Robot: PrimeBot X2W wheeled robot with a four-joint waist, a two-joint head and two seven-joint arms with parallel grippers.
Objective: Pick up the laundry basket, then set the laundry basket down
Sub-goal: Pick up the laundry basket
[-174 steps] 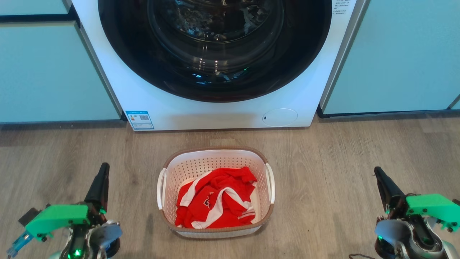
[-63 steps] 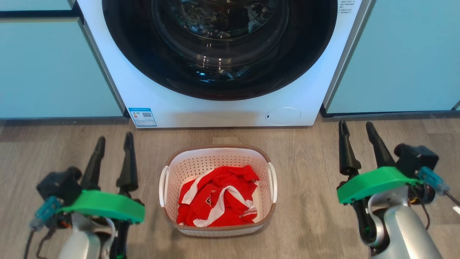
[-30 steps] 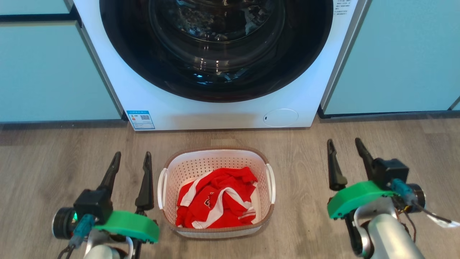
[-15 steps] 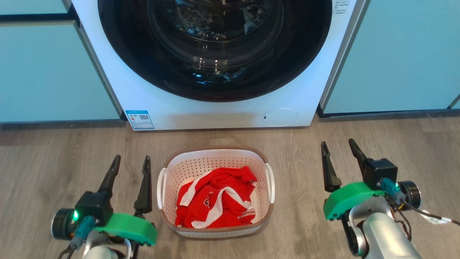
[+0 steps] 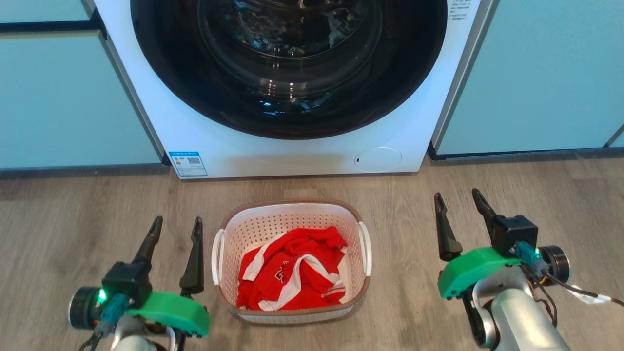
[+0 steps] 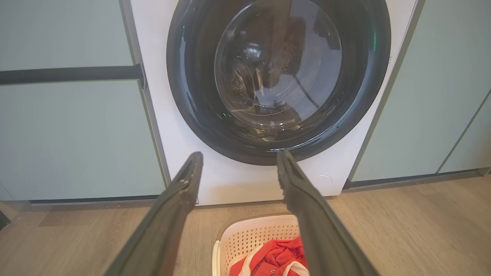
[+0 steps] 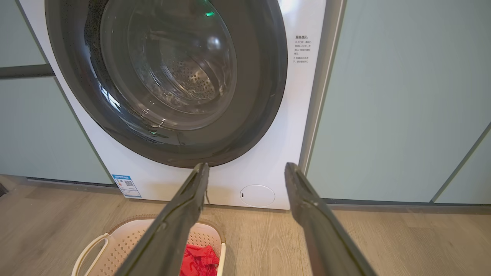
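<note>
1. Two grippers flank the basket [image 5: 273,223], both with fingers spread wide and nothing between them.
2. Basket: it stands upright on the wood floor [image 5: 73,219], just in front of the washer [image 5: 292,158] and centred below its dark round door [image 5: 287,63].
3. One red-and-white garment [image 5: 292,270] lies crumpled inside, below the brown rim.
4. Left gripper [image 5: 177,222]: released and empty. It sits just beside the basket's left handle [image 5: 216,257], fingers pointing at the washer. The inner finger does not touch the handle.
5. Right gripper [image 5: 457,194]: released and empty. It is over bare floor, well apart from the right handle [image 5: 368,248].
6. Left wrist view: the basket's corner shows low down, partly behind one finger.
7. Right wrist view: the basket lies at the lower left, partly behind one finger.
8. Pale green cabinets [image 5: 63,97] stand on both sides of the washer.
</note>
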